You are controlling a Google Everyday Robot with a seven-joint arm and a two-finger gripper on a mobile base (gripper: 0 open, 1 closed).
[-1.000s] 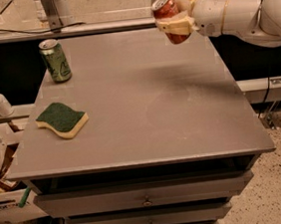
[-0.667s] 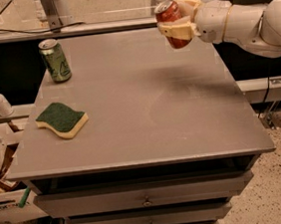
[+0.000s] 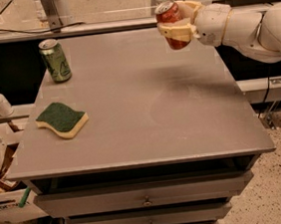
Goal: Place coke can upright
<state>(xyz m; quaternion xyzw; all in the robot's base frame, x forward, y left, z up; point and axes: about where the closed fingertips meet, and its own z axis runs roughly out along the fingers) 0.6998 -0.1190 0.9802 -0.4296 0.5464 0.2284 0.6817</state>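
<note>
Coke can [image 3: 172,24] sits clasped upright in the gripper [image 3: 176,28] — fingers clenched around its body — held above the far right of the grey table [image 3: 145,108]. Green can [image 3: 55,60] and sponge [image 3: 61,119] rest on the left side.

Raised coke can [image 3: 169,14] in end effector [image 3: 176,29], over bench [image 3: 145,108] far R corner.
Can approx upright; green can [image 3: 55,60] & sponge [image 3: 61,120] at L.

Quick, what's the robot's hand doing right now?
Gripper: closed on the coke can, up in the air over the far right of the table.
</note>
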